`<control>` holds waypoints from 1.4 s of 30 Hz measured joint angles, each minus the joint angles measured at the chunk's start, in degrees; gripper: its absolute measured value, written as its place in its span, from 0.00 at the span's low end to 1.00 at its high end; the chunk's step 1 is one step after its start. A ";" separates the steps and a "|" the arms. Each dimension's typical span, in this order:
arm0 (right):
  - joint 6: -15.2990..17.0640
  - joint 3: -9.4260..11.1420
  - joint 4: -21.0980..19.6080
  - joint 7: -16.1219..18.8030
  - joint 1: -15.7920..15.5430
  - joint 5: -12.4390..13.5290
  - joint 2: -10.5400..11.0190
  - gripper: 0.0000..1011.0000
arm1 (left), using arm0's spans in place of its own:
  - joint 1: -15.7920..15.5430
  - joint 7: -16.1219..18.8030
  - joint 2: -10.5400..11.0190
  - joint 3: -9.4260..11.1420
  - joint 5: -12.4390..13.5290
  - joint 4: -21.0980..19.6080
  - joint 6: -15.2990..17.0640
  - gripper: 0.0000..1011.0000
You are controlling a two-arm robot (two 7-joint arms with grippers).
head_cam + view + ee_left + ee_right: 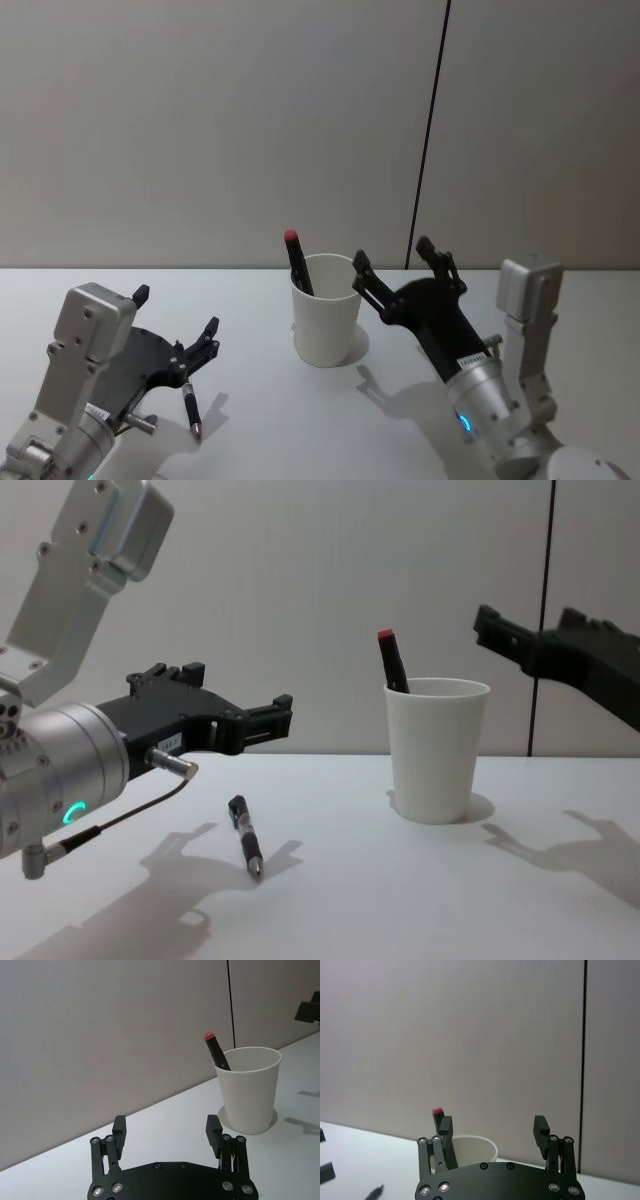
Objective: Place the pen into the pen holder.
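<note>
The pen holder [326, 318] is a white paper cup standing upright mid-table, also seen in the chest view [436, 752]. A black marker with a red cap [297, 262] leans inside it. A black pen with a silver tip [190, 408] lies flat on the table left of the cup [246, 837]. My left gripper [177, 312] hovers open just above and behind this pen, touching nothing [166, 1125]. My right gripper [393, 255] is open and raised beside the cup's right rim, nothing between its fingers [492, 1125].
The white table [300, 430] meets a plain grey wall behind the cup. A dark vertical seam [432, 130] runs down the wall right of centre. Bare tabletop lies in front of the cup and between the arms.
</note>
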 joint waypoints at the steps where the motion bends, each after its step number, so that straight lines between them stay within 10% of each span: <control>1: 0.87 -0.12 -1.16 -0.55 -0.82 0.11 0.78 0.99 | 0.00 0.00 0.00 0.00 0.00 0.00 0.00 0.99; 22: 12.24 -1.70 -16.15 -7.67 -11.97 1.45 10.73 0.99 | 0.00 0.00 0.00 0.00 0.00 0.00 0.00 0.99; 42: 13.86 -1.89 -18.21 -8.66 -13.54 1.59 12.11 0.99 | 0.01 -0.14 -0.06 -0.07 -0.06 0.00 0.06 0.99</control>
